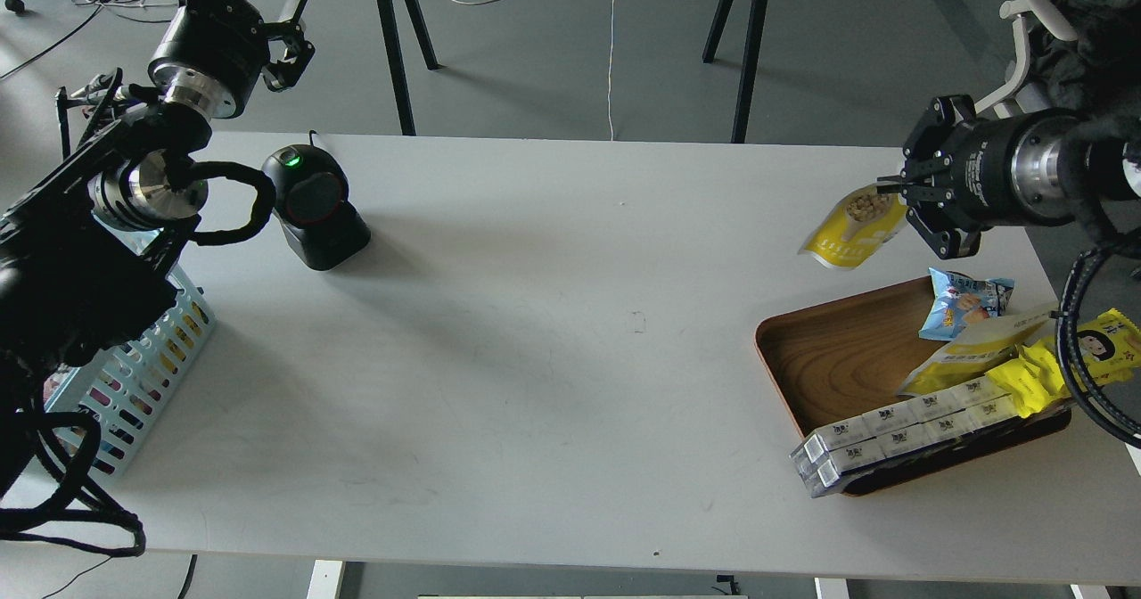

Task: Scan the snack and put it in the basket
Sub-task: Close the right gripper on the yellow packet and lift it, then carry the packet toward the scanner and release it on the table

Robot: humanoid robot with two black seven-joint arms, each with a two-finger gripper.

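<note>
My right gripper is shut on the top edge of the snack, a yellow pouch with a round picture of beige nuts. It holds the pouch in the air above the table, past the far edge of the wooden tray. My left gripper is raised beyond the table's far left corner with its fingers apart and nothing in them. The light blue basket stands at the table's left edge, partly hidden by my left arm. The black scanner with a green light stands at the far left of the table.
A brown wooden tray at the right holds a small blue packet, another yellow pouch, a bright yellow cartoon-face wrapper and long white boxes. Table legs and a chair stand behind the table.
</note>
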